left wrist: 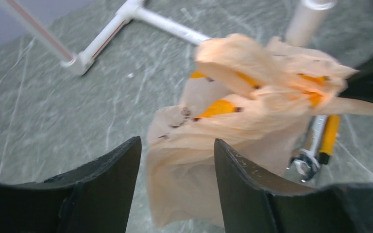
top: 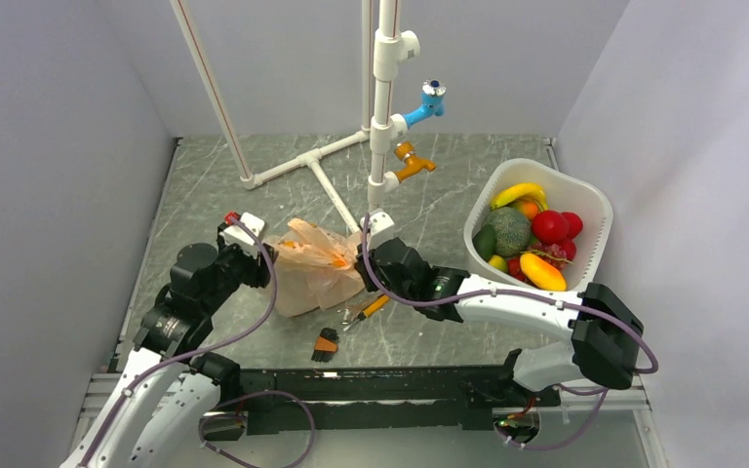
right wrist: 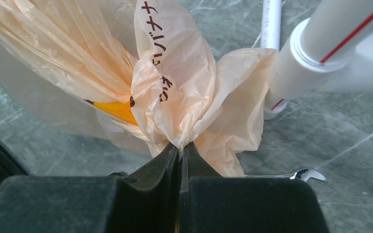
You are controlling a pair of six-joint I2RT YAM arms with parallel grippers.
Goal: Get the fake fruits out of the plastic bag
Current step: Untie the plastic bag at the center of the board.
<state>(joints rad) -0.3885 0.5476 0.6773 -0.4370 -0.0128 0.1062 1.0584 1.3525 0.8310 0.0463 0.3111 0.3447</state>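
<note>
Marble table [top: 449, 195]; right gripper [right wrist: 179, 145] pinching plastic bag [right wrist: 175, 73], left gripper [left wrist: 177, 141] agape.

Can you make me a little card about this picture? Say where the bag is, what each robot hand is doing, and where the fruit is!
plastic bag: crumpled, between the two grippers
right gripper: shut, pinching a bunch of the bag
left gripper: open, pointed at the bag, not gripping it
fruit in the bag: none shows; cannot tell
white basket: far right, holds a banana, a green melon, a red fruit and more
wrench: silver, lying by the bag
</note>
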